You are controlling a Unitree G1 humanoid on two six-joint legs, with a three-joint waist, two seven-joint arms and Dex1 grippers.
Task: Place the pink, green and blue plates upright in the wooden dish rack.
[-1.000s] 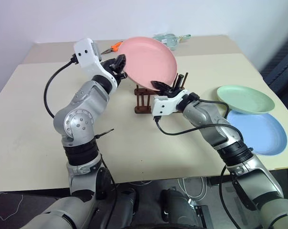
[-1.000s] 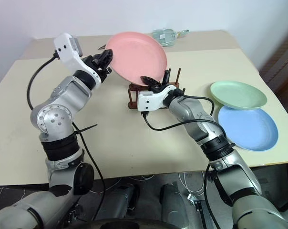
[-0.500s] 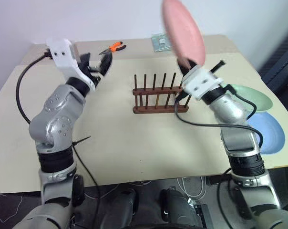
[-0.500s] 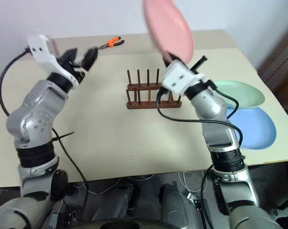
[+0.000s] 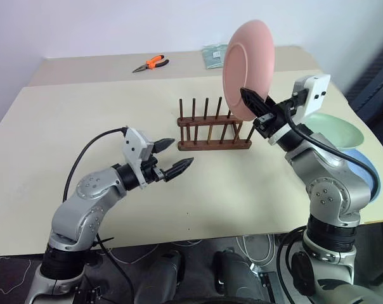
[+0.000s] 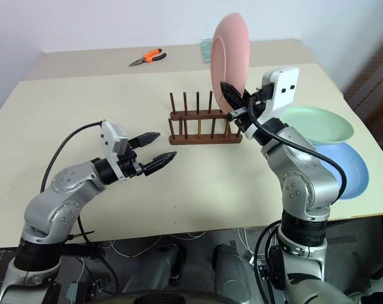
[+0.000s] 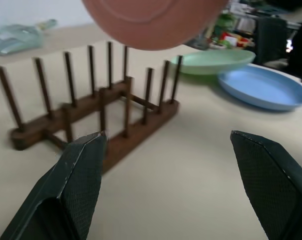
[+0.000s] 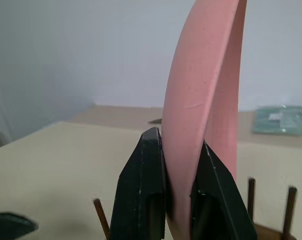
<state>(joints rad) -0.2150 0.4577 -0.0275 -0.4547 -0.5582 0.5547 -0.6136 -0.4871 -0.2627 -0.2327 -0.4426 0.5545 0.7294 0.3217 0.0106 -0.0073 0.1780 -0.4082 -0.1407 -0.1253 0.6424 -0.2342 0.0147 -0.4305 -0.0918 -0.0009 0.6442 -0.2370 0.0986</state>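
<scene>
Pink plate (image 5: pixel 247 66) — round, matte, above peg rack (image 5: pixel 213 130)

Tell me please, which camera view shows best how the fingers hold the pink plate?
The right wrist view: the right gripper pinches the pink plate at its rim, one finger on each face, seen close. Both eye views show the plate held upright above the wooden dish rack. The left wrist view shows its lower edge.

Count of things on and over the worktop (image 5: pixel 64 126)

Three plates: one pink plate (image 5: pixel 245 60) held up on edge, one green plate (image 5: pixel 334 132) and one blue plate (image 5: pixel 368 171) lying at the right. One wooden dish rack (image 5: pixel 214 133) with two rows of pegs. One pair of orange-handled pliers (image 5: pixel 150 63) and one clear packet (image 5: pixel 214 56) at the far edge. Two hands.
</scene>
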